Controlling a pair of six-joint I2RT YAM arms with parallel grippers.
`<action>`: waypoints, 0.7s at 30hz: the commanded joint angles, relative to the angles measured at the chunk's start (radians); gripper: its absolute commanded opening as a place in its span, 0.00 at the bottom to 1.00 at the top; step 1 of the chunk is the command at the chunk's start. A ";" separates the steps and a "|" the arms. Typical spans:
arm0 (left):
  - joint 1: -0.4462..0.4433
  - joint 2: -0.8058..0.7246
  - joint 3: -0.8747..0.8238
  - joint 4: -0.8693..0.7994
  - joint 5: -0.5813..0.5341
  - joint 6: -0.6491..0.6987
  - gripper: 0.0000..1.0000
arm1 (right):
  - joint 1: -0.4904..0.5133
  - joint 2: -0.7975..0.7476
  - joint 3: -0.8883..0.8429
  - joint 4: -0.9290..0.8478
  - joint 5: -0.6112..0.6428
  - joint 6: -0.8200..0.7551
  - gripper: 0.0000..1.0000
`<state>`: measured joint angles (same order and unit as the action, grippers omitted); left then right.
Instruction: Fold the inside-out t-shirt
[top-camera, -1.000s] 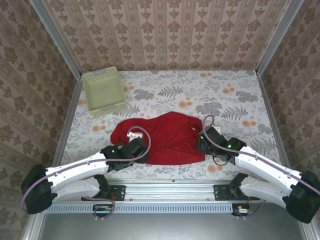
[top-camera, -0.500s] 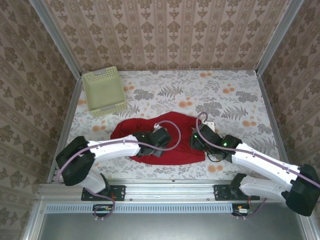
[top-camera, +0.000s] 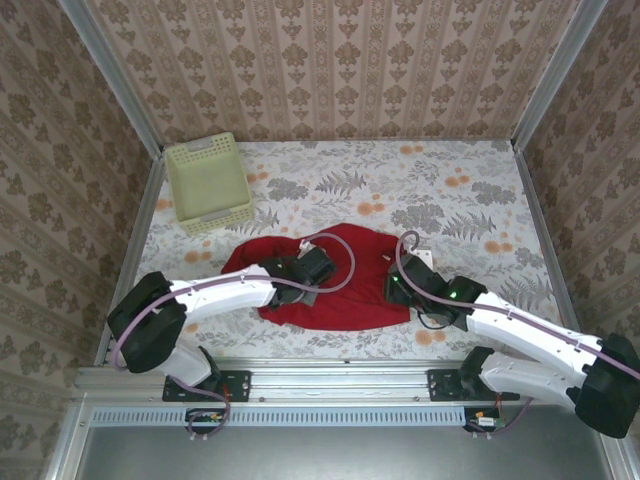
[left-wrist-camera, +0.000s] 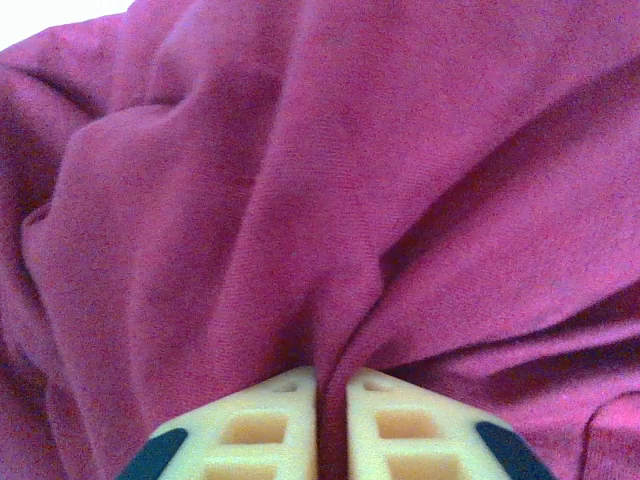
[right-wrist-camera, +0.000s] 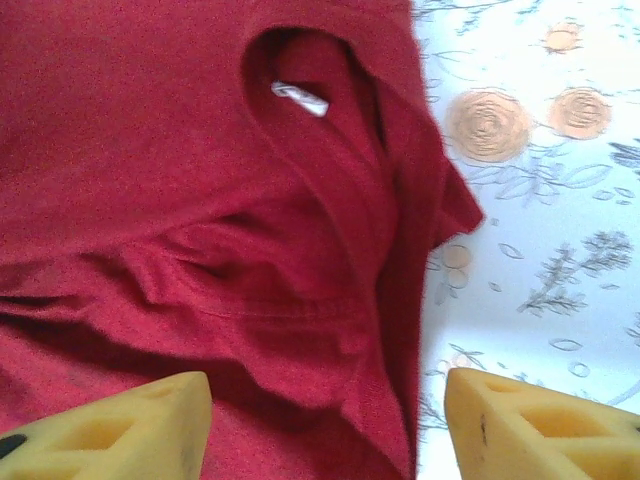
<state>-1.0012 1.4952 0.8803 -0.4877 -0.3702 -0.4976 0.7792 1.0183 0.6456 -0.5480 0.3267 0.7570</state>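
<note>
The red inside-out t-shirt (top-camera: 365, 300) lies crumpled on the flowered tablecloth, near the front middle. My left gripper (top-camera: 315, 268) rests on the shirt's middle-left part. In the left wrist view its pale fingers (left-wrist-camera: 275, 420) are shut on a raised fold of the red cloth (left-wrist-camera: 300, 180). My right gripper (top-camera: 397, 285) is at the shirt's right edge. In the right wrist view it (right-wrist-camera: 325, 400) stands open, one finger over the cloth (right-wrist-camera: 150, 150) and the other over the tablecloth. The neck opening with a white label (right-wrist-camera: 300, 98) lies ahead of it.
A pale yellow-green perforated basket (top-camera: 207, 183) stands at the back left corner. Patterned walls and metal rails close in the table (top-camera: 470, 190) on three sides. Flowered tablecloth shows behind and to the right of the shirt.
My left arm swung from the shirt's near-left edge onto its middle, and its gripper closed on a fold. My right gripper stayed at the shirt's right edge, still open.
</note>
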 joint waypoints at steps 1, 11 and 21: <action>0.014 -0.049 -0.007 0.017 0.023 -0.005 0.06 | 0.005 0.028 -0.002 0.118 -0.097 -0.037 0.61; 0.085 -0.250 -0.118 0.146 0.148 -0.031 0.03 | 0.071 0.298 0.059 0.448 -0.290 -0.107 0.50; 0.161 -0.294 -0.131 0.167 0.237 -0.036 0.01 | 0.106 0.527 0.117 0.702 -0.217 -0.107 0.48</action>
<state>-0.8547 1.2255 0.7593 -0.3454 -0.1738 -0.5156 0.8688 1.5204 0.7456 0.0204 0.0761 0.6647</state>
